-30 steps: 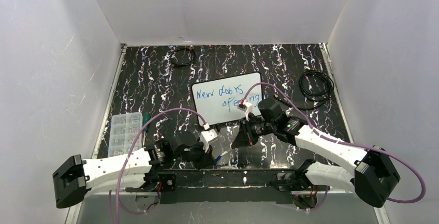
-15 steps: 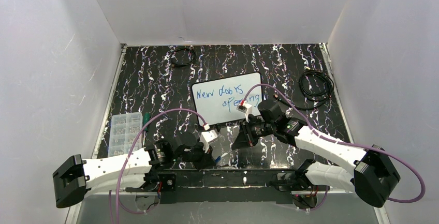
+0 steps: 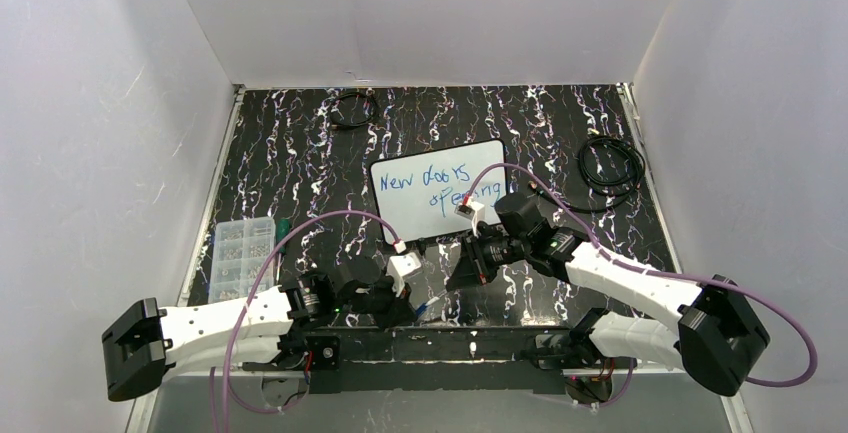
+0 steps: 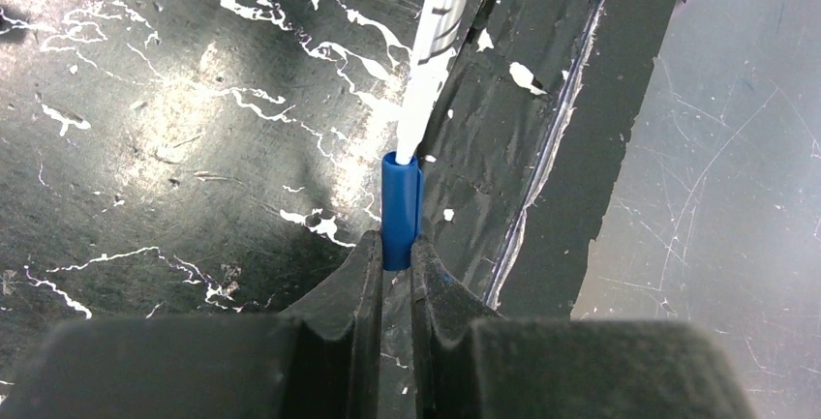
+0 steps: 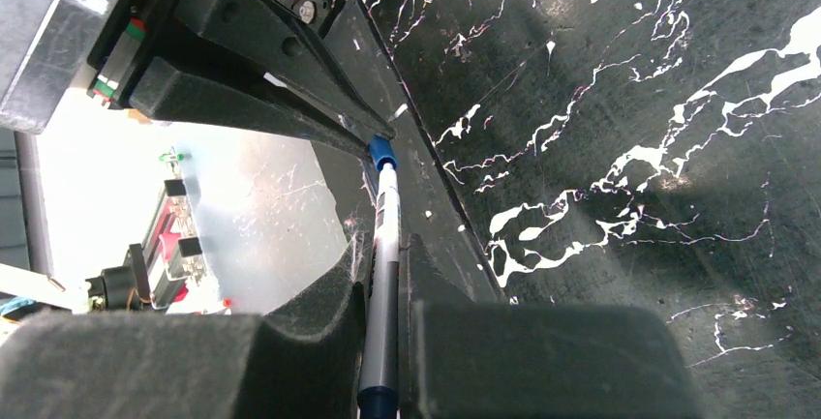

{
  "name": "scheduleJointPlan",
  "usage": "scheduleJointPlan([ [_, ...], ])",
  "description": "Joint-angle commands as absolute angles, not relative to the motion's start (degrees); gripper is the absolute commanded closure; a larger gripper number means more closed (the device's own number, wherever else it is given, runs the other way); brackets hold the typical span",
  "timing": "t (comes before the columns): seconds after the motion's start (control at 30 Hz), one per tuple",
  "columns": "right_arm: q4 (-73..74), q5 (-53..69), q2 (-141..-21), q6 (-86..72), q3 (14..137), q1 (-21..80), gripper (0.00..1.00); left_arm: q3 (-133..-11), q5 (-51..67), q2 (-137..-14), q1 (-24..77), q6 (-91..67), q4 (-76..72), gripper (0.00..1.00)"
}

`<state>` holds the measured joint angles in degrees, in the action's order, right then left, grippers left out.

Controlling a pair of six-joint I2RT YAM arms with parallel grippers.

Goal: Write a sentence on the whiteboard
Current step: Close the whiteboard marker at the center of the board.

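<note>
We read one blue handwritten sentence (image 3: 432,181) on the whiteboard (image 3: 420,217): "New doors" above, "opening" below. Print on the pen (image 4: 438,32) stays illegible.

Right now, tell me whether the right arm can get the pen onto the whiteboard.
Probably not yet. The right gripper is shut on the pen, but the left gripper pinches its blue cap. The whiteboard lies just beyond, nothing seen between.
</note>
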<state>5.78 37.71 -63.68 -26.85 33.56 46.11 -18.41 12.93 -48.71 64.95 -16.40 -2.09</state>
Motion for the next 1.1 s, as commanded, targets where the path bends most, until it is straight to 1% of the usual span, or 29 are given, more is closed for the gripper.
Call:
scheduleJointPlan([
  [0.0, 3.96, 39.48, -64.45, -26.63, 33.28, 46.83, 0.99, -20.73, 13.18, -48.53, 65.3, -15.09, -3.33, 1.0],
  [0.27, 2.02, 40.93, -64.8, -27.43, 33.13, 46.93, 0.99, -20.96, 12.96, -48.86, 65.48, -14.79, -3.43, 1.0],
  [0.47, 1.59, 41.97, -66.27, -27.43, 33.05, 47.61, 0.99, -22.93, 9.9, -50.48, 65.48, -13.06, -4.54, 1.0],
  [0.7, 7.63, 40.14, -67.06, -24.02, 35.54, 48.84, 0.99, -25.26, 7.69, -55.89, 65.48, -11.38, -10.09, 1.0],
  [1.07, 7.42, 40.44, -68.23, -24.87, 35.91, 50.25, 0.99, -28.09, 4.51, -59.48, 65.48, -9.41, -19.15, 1.0],
])
